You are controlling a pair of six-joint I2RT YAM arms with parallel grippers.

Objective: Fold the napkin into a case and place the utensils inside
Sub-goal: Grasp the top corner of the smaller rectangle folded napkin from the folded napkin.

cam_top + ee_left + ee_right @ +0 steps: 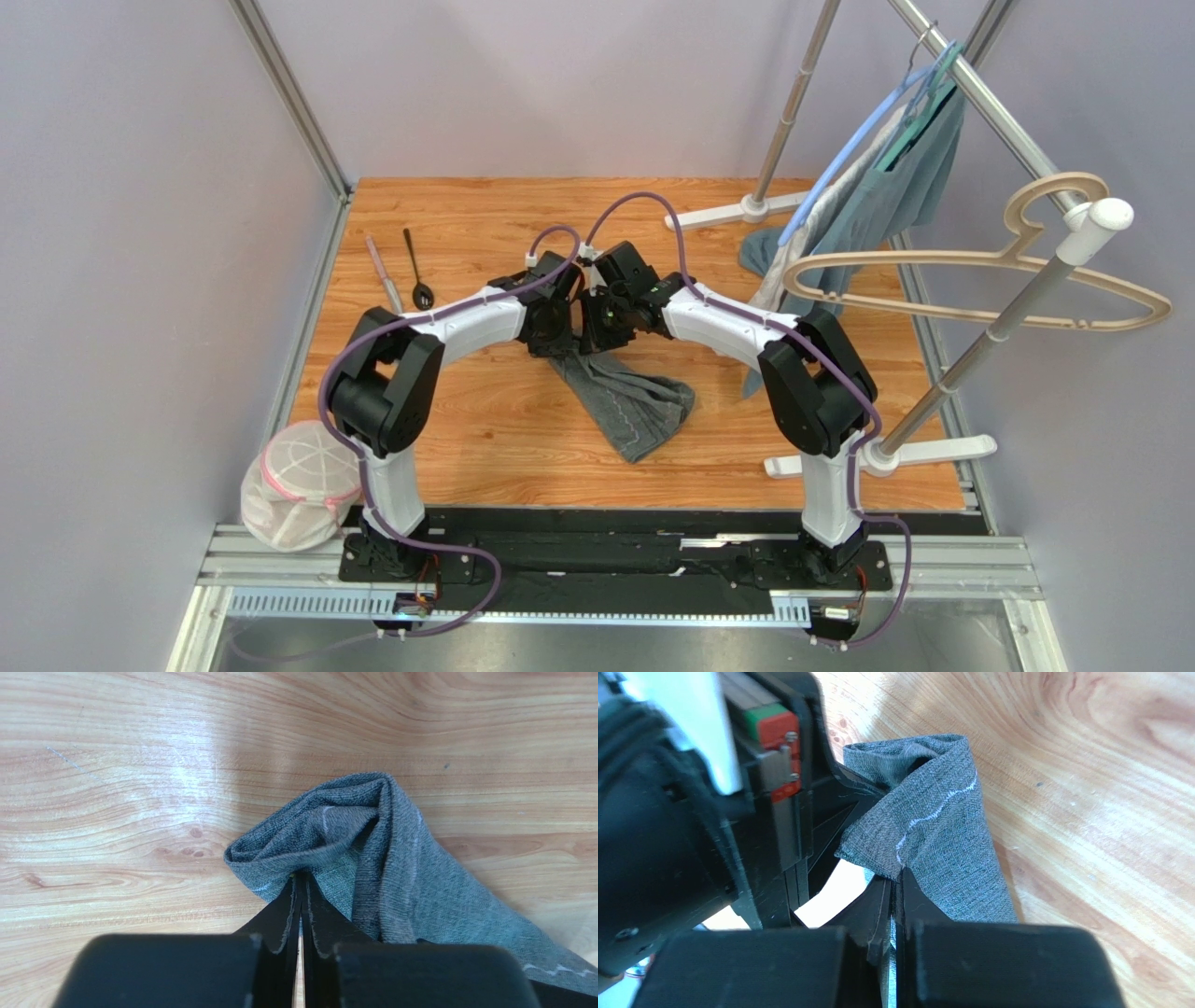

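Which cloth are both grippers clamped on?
The dark grey napkin with pale stitching, mid-table. The teal garment hangs apart at far right.

Top end of the napkin [634, 403] hidden beneath the left end effector [561, 325] and right end effector [612, 325] in the overhead view, its trailing part cut off at the left wrist view's lower right edge, knife [382, 270] and spoon [418, 269] too small for detail

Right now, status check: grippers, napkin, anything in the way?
Both shut on the napkin: left gripper, right gripper. Cloth bunched, one end trailing on the table, not yet a case. Nothing in the way: knife and spoon lie far left, untouched.
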